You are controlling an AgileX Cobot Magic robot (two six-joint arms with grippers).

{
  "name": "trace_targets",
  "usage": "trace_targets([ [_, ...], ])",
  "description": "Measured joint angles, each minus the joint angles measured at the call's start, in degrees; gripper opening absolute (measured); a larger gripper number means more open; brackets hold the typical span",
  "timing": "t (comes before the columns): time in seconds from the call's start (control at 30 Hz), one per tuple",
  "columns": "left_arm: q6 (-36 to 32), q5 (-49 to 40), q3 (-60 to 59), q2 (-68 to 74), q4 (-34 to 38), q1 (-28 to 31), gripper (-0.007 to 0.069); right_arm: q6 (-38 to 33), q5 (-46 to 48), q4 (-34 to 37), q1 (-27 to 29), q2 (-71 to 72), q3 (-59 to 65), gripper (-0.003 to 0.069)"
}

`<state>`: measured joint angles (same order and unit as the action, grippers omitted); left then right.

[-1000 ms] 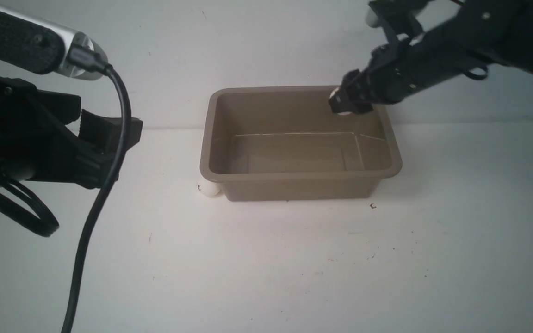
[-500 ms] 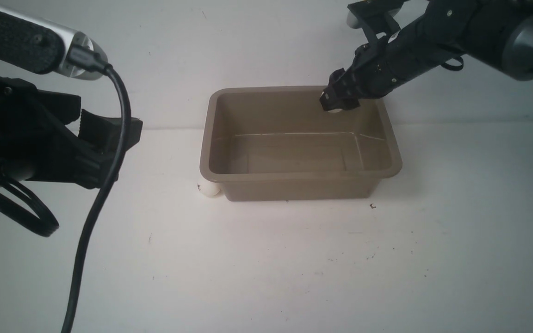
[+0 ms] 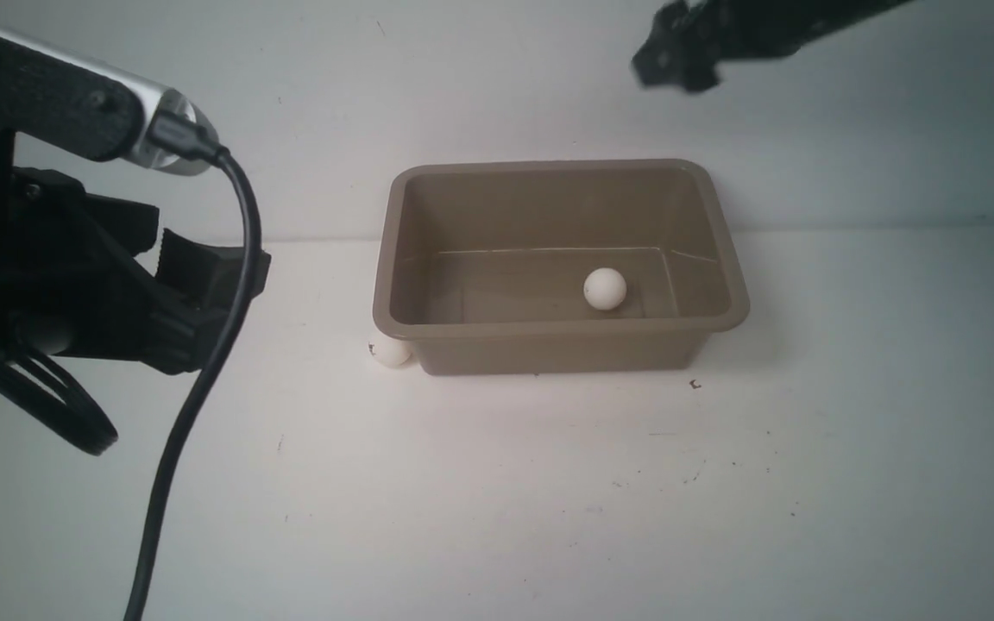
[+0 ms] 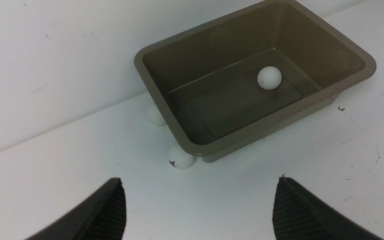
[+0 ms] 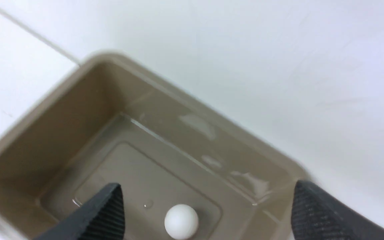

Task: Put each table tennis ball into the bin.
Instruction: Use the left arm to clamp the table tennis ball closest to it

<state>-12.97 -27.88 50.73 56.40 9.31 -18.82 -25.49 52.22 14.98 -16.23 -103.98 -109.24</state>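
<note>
1. Table tennis balls [image 4: 180,157]: 3 in view, none held. Right gripper [image 5: 207,185]: fingers [image 5: 105,213] spread wide with nothing between them, hanging high over the bin [image 3: 549,327], toward its far right corner.
2. Left gripper [image 4: 198,181]: fingers spread too, empty, hovering above the tabletop [image 3: 497,500] left of the bin and pointed at its near left corner.
3. Ball in the bin [image 3: 605,288]: on the floor of the bin, right of centre, clear of the walls. 1 of 3 done, I'd say.
4. Logo ball [image 3: 391,350]: on the tabletop, touching the bin's near left corner, partly under the flared rim. It is the ball nearest the left gripper.
5. Third ball [image 4: 155,116]: on the tabletop beside the bin's left wall, further back, part hidden by the rim. Can't tell if it touches. Hidden in the front view.
6. Handling, my read: very light, thin stiff shell, smooth, and it rolls at any nudge. Pinch across the widest part with the pads centred and squeeze gently; off-centre and it likely squirts out.
7. Access: the rim overhangs both loose balls, so little room on the bin side. Come in from the open tabletop side, fingers parallel to the bin wall.
8. Beyond: bare white wall [image 3: 506,86] close behind the bin.
</note>
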Motion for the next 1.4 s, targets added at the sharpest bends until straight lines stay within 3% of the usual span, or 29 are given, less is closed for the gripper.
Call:
trace_targets([
  [0.43,-1.5,6.9,0.0,4.9,-0.5,0.0,0.0535,6.6,19.9,-3.8,0.0,18.5,0.0,0.0602],
  [0.8,-1.7,11.8,0.0,8.9,-0.5,0.0,0.0535,6.4,21.1,-2.6,0.0,27.5,1.6,0.0594],
  [1.17,-2.5,13.5,0.0,17.5,-0.7,0.1,0.0535,6.0,20.9,-2.1,0.0,43.8,22.8,0.0594],
  [1.4,-12.2,15.8,0.2,25.6,-6.8,0.4,0.0535,4.8,16.3,-2.1,0.0,46.1,32.4,0.0594],
])
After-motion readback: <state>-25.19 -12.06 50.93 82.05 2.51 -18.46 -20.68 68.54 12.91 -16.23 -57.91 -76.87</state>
